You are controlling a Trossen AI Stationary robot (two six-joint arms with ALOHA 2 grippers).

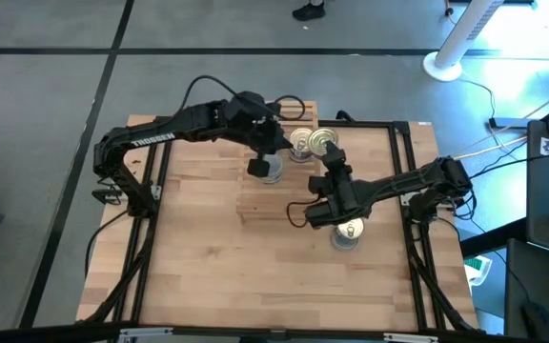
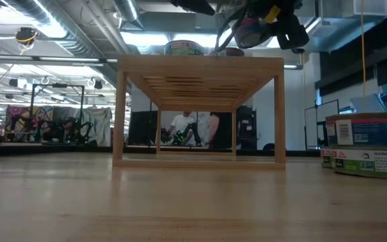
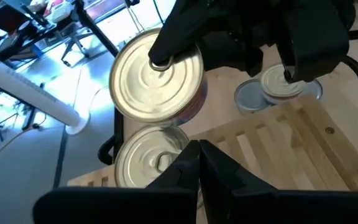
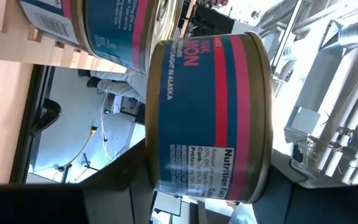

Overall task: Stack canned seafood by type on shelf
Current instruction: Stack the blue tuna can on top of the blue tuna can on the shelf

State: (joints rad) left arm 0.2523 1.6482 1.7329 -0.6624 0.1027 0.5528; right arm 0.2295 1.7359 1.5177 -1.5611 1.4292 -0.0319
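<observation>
Overhead, five tins (image 1: pixel 300 143), one shelf (image 1: pixel 265 205)

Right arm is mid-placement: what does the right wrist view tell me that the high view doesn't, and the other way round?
Only the right wrist view: the held can carries a blue-and-pink salmon label, matching the neighbouring can on the shelf.
Only the high view: the left gripper, shut, beside a grey-topped can, and a stack of cans on the tabletop.
Both: the right gripper around the held can, next to that neighbour.
</observation>
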